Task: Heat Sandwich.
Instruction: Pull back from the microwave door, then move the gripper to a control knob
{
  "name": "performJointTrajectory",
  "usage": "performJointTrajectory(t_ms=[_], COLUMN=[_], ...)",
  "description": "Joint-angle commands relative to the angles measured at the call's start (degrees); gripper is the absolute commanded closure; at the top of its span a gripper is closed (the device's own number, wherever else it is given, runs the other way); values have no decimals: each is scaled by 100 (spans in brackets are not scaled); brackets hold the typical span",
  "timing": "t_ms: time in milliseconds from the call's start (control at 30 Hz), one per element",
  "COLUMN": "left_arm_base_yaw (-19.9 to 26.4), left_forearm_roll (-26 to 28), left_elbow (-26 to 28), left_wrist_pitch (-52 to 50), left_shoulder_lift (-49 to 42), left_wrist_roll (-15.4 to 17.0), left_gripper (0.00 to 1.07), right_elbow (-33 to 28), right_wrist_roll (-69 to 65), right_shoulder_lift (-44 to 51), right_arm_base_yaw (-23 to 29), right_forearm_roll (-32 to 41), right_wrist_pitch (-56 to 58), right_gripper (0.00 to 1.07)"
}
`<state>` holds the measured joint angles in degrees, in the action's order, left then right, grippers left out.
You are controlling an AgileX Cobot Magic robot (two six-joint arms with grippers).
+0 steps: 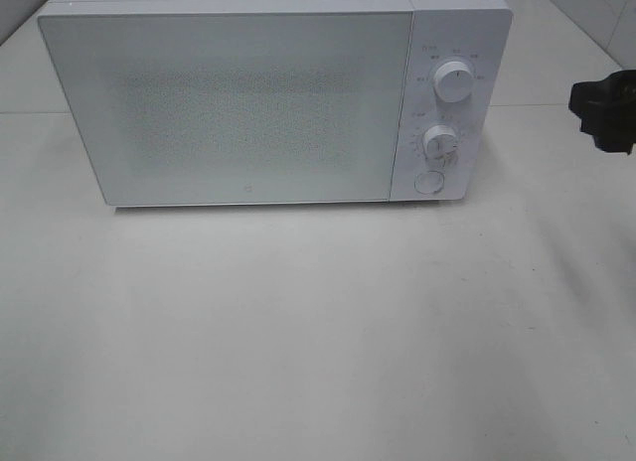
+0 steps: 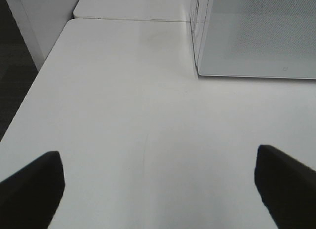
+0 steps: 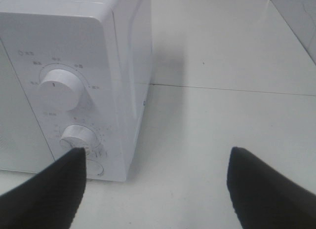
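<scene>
Microwave [image 1: 452,24]: casing was white. Door [image 1: 238,103] was pale grey with a fine dotted mesh. Knobs [image 1: 454,84] were white, ringed by grey markings. Worktop [image 1: 318,332] was plain off-white. Left tool [image 2: 158,185] and right tool [image 3: 157,189] were black.

Left claw [image 2: 158,155] and right claw [image 3: 158,154] gape empty.

The light is soft and even, and all looks pale and a bit grey. The high view is grainy. The microwave [image 1: 248,103] throws a faint shadow on the table [image 1: 318,332] beside it. Up close, the left tool [image 2: 158,184] and right tool [image 3: 155,182] look dark with fuzzy edges.
</scene>
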<state>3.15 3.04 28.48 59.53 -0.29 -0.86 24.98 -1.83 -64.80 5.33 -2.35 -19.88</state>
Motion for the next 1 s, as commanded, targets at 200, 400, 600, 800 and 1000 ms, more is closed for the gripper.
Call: performJointTrajectory(t_ms=[200,400,600,800,1000], left_arm_base_yaw=[11,11,11,11,11], left_forearm_roll=[29,29,29,29,29], left_elbow=[-11,-11,-11,-11,-11], left_wrist_pitch=[-23,-23,-23,-23,-23], left_shoulder_lift=[-149,-149,-149,-149,-149], left_wrist_roll=[11,11,11,11,11], left_gripper=[8,8,8,8,8], right_elbow=[-498,-768,-831,-831,-831], right_wrist_roll=[1364,1862,1862,1862,1839], right_shoulder_lift=[-481,-1014,-1524,-2028,-2578], right_arm_base_yaw=[900,1656,2303,2922,3352], right_forearm_roll=[1828,2830,3461,3879,4337], right_wrist_pitch=[-1547,-2641,-3529,-4177,-4864], right_gripper=[31,31,31,31,31])
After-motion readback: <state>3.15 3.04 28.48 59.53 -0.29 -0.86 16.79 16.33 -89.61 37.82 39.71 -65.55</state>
